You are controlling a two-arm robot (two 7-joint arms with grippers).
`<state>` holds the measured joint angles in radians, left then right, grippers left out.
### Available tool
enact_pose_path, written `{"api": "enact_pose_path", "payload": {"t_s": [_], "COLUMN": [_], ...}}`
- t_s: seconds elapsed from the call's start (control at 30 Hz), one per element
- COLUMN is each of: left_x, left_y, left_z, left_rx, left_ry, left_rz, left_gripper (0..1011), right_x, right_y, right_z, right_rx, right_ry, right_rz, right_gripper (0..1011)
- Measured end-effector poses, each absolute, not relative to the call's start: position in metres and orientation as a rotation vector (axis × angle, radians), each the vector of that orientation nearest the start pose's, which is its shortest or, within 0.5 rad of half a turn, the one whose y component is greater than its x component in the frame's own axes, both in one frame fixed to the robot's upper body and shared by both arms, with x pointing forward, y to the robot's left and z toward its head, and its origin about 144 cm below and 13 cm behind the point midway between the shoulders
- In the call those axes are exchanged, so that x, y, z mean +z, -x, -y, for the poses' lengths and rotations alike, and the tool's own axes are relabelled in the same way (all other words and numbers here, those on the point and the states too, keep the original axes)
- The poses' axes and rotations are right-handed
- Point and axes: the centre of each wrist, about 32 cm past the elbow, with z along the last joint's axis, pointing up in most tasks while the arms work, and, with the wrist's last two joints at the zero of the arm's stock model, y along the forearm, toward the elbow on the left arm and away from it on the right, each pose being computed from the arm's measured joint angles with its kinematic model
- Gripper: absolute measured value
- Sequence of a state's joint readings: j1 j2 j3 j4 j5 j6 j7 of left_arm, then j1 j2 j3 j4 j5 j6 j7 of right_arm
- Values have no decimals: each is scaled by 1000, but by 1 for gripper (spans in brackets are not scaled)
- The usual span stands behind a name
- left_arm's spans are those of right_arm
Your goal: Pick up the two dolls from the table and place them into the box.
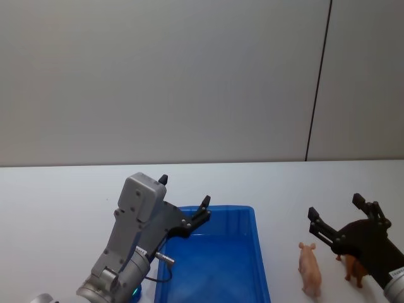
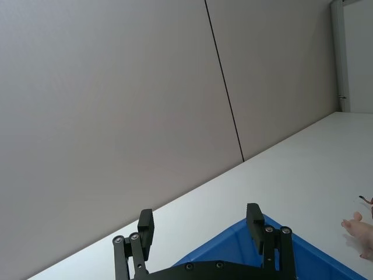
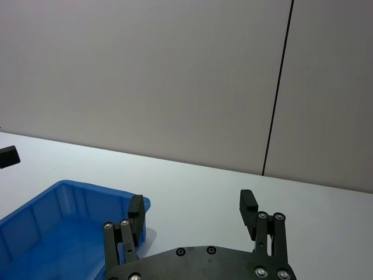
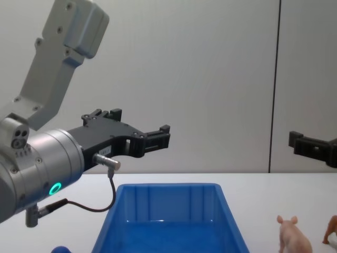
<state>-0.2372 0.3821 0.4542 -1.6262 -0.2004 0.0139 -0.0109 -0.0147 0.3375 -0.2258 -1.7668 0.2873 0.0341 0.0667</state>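
Note:
The pale pink pig doll (image 1: 309,270) stands on the white table (image 1: 57,208) just right of the box, also seen in the chest view (image 4: 293,235) and at the edge of the left wrist view (image 2: 361,229). The brown doll (image 1: 355,269) stands right of the pig, partly behind my right gripper, and shows at the edge of the chest view (image 4: 331,229). The blue box (image 1: 252,218) sits at centre front with nothing visible inside. My left gripper (image 1: 184,191) hovers open over the box's far-left corner. My right gripper (image 1: 335,206) hangs open above the dolls, holding nothing.
A small blue rounded object (image 4: 60,249) lies at the front left below my left arm. A grey wall with a dark vertical seam (image 1: 319,82) runs behind the table. Bare tabletop stretches left of and behind the box.

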Motion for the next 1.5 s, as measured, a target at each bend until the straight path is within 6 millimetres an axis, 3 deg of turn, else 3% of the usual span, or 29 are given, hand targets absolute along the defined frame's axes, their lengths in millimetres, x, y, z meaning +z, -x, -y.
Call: {"api": "enact_pose_path", "payload": {"t_s": [1.5], "left_x": [1204], "left_y": [-492], "left_z": [-198], "left_rx": [1124], "left_ry": [-61], "left_rz": [268], "left_gripper": [1002], "right_x": [1189], "right_y": [-443], "right_z": [237], "right_rx": [-1230], "right_ry": [-26], "right_rz": [74], "right_gripper": [1001]}}
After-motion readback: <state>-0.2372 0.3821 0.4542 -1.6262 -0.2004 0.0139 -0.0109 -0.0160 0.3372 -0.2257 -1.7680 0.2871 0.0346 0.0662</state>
